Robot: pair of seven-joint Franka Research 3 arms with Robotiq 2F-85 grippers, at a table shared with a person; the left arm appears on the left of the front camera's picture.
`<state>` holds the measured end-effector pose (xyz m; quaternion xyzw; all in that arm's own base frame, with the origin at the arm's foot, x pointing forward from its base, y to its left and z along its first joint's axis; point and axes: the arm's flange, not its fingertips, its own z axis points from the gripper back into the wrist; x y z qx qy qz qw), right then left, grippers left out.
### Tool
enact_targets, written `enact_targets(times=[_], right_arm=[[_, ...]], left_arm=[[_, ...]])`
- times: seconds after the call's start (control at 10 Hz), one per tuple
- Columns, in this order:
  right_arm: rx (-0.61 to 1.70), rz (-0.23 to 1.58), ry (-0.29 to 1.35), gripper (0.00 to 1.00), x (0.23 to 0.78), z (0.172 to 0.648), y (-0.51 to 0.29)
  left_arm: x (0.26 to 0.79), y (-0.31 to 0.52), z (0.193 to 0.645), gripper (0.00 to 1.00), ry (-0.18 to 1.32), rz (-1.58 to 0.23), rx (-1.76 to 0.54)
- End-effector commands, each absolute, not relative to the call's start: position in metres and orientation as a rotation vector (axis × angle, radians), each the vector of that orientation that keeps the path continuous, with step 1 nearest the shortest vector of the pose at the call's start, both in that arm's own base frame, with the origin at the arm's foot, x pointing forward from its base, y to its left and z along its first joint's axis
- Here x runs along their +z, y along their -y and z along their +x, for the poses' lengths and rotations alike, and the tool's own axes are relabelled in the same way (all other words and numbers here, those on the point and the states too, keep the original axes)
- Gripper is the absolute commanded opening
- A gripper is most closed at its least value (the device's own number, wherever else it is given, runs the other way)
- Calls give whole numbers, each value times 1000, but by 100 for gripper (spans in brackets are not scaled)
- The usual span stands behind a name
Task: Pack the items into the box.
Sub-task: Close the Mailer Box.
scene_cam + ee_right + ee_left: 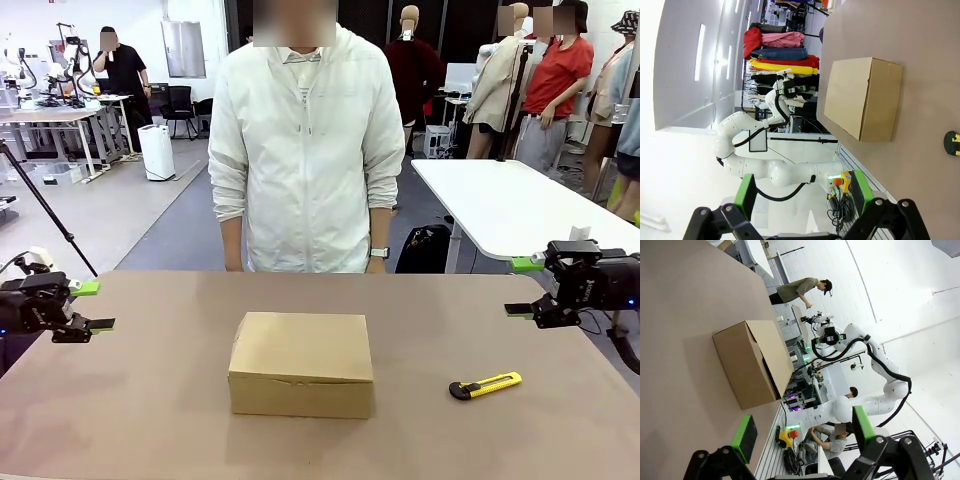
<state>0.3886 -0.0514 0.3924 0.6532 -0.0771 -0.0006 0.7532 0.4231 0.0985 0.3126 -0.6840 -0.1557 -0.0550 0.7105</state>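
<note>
**Brown carton on a tan surface, with green, yellow and white accents**

The box point(301, 363) is plain light-brown cardboard, unprinted. The surface point(150, 420) is matte pinkish tan. The utility knife point(485, 385) is yellow with one black end. Both grippers, left point(88, 305) and right point(523, 287), are black with bright green pads. The person point(305, 150) wears a white zipped jacket.

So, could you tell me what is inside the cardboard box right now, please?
That cannot be seen: the box sits on the table with its flap lid down, hiding the inside. Nothing rests on top. A utility knife lies on the table beside it.
</note>
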Motion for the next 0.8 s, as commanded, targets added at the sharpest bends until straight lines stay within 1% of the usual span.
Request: enact_targets(times=[0.0,0.7], right_arm=[[6,1437,174,100,396,389,51],[6,1437,174,100,396,389,51]], left_arm=[[314,-98,424,100,351,-1517,-125],[314,-98,424,100,351,-1517,-125]])
